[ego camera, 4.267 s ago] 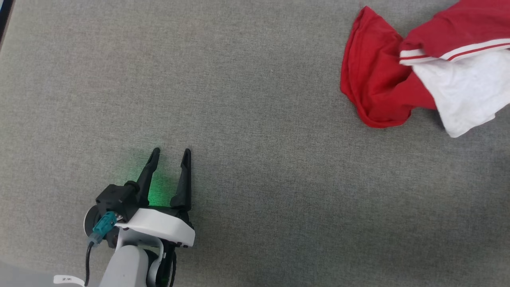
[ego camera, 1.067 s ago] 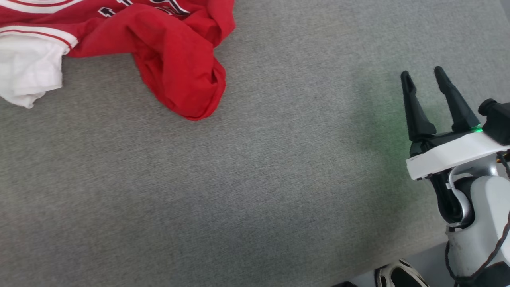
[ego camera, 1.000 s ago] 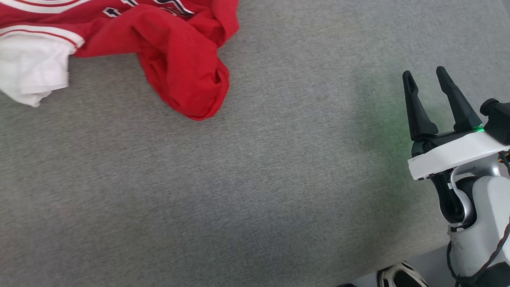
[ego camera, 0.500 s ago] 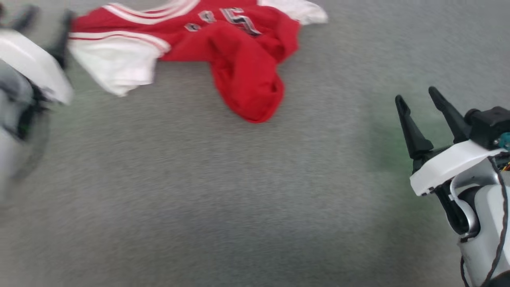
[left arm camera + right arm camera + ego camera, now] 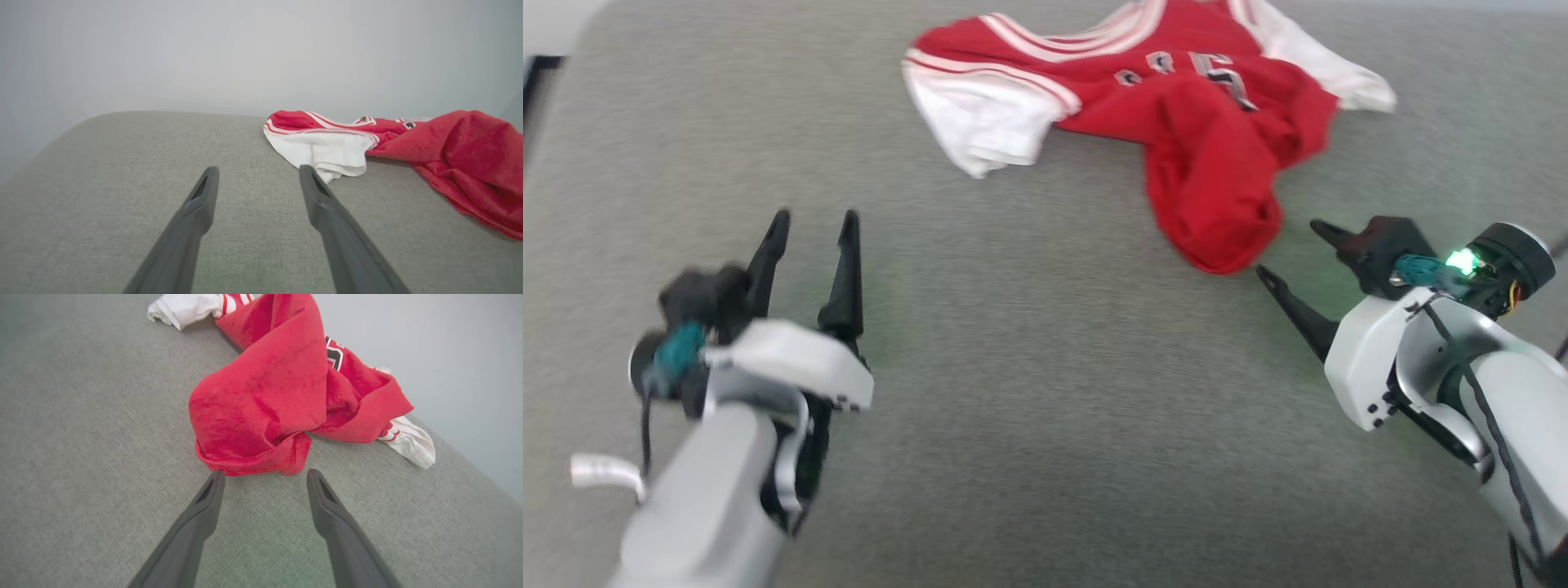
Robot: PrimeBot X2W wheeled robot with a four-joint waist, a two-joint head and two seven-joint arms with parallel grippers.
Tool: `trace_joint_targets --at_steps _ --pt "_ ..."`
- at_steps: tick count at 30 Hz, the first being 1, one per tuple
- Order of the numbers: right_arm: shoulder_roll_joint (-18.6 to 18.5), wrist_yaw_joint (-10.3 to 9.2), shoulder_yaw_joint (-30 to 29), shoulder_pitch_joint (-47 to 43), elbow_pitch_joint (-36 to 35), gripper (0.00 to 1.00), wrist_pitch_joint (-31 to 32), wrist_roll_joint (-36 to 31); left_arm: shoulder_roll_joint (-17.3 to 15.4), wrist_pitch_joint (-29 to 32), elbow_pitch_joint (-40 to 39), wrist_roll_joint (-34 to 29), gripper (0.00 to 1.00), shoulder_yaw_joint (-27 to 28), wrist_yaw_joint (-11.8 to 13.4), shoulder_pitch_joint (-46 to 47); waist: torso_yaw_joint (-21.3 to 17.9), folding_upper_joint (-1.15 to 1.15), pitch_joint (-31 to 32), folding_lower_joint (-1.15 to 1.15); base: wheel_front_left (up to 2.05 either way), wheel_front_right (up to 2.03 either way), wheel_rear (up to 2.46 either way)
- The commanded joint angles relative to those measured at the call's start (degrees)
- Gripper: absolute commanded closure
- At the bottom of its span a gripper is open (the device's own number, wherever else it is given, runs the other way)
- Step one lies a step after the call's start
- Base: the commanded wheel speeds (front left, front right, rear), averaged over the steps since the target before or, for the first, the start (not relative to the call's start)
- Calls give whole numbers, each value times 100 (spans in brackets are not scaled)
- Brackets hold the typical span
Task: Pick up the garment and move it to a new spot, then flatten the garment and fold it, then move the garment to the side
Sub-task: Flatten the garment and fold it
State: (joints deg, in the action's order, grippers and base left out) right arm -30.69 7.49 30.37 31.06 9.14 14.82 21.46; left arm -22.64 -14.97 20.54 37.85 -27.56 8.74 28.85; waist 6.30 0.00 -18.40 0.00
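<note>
Grey woven fabric surface (image 5: 1029, 392) lies under everything | red soft T-shirt with white short sleeves (image 5: 1201, 155) lies crumpled at 1 o'clock | left gripper (image 5: 814, 219) at 8 o'clock, jaws spread, holding nothing | right gripper (image 5: 1288, 248) at 3 o'clock, jaws spread, empty, just beside the shirt's bunched red end

1. Tabletop (image 5: 1029, 457): covered in a grey, finely woven fabric with a matte, even texture.
2. Rounded corner (image 5: 88, 120): in the left wrist view the tabletop's far edge curves away smoothly at the left.
3. Wall (image 5: 245, 53): plain and pale grey-white, rising directly behind the tabletop's far edge.
4. Dark strip (image 5: 534, 82): at the upper left of the head view, beside the tabletop. What it is cannot be told.
5. Light: soft and diffuse, casting only faint shadows on the fabric.
</note>
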Motion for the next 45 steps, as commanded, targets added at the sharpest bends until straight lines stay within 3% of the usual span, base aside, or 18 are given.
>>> trace_joint_targets --at_steps 1,7,15,22,23,25,31,36,45 --pt "-288 0 418 257 49 0 242 199 203 -28 -423 -450 0 349 52 -451 390 0 131 0 0 0 0" --pt "-891 0 1387 1021 214 0 702 641 753 -28 -1170 -1239 0 1237 18 -1373 773 0 155 0 0 0 0" --pt "-1454 0 2686 2059 899 0 1394 1237 1573 -30 -1444 -1866 0 1957 -531 -2055 1302 0 13 0 0 0 0" --pt "-1650 0 3895 2785 1213 0 1882 1838 1911 -30 -1458 -2080 0 2266 -936 -2051 1574 0 -259 0 0 0 0" --pt "-1647 -1 4013 2862 1250 19 1934 1907 1931 -30 -1451 -2097 0 2287 -974 -2028 1597 0 -281 0 0 0 0" --pt "-1639 -15 4165 2973 1308 100 1962 2017 1961 -29 -1450 -2082 0 2307 -1021 -1994 1625 0 -305 0 0 0 0" --pt "-1566 4 4309 3104 1095 100 1955 2411 1966 -29 -1487 -1896 0 2214 -958 -2073 1547 0 -244 0 0 0 0" --pt "-1598 11 4288 3037 223 100 2013 2883 1965 -30 -1471 -1924 0 2280 -924 -2222 1354 0 -41 0 0 0 0" --pt "-1788 1 4302 2348 -1847 100 2764 3465 1965 -31 -1526 -2029 0 2481 -965 -2322 1024 0 206 0 0 0 0"
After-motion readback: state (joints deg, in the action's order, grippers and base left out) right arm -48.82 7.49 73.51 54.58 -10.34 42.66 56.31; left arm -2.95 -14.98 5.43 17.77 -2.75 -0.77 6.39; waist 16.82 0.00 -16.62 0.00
